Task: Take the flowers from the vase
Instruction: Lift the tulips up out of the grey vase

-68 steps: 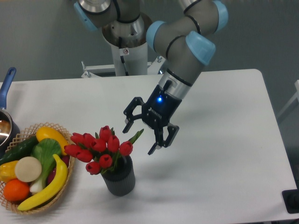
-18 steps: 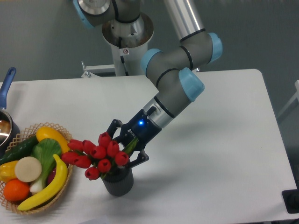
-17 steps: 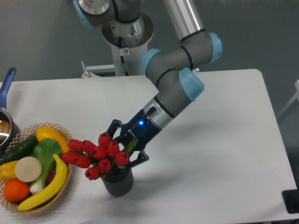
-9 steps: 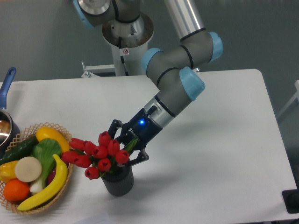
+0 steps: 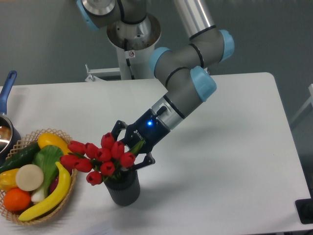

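The end effector [image 5: 131,148] reaches down from the right into the bunch of flowers [image 5: 98,155], its dark fingers [image 5: 140,162] set on either side of the green stems just above the mouth of the vase [image 5: 122,186]; they look drawn in narrow around the stems, though the blooms hide the actual contact, so a firm hold cannot be confirmed. A blue light glows on the wrist behind the fingers. The red tulip heads lean out to the left, over the rim of the wicker basket [image 5: 68,185], while the stems still run down into the vase. The vase, dark grey and ribbed, stands upright on the white bench [image 5: 234,161] near its front edge, just right of the basket. The basket holds a banana [image 5: 46,198], an orange [image 5: 16,199], a cucumber [image 5: 18,157] and other produce. At the far left edge a pot with a blue handle [image 5: 7,90] is partly in view.
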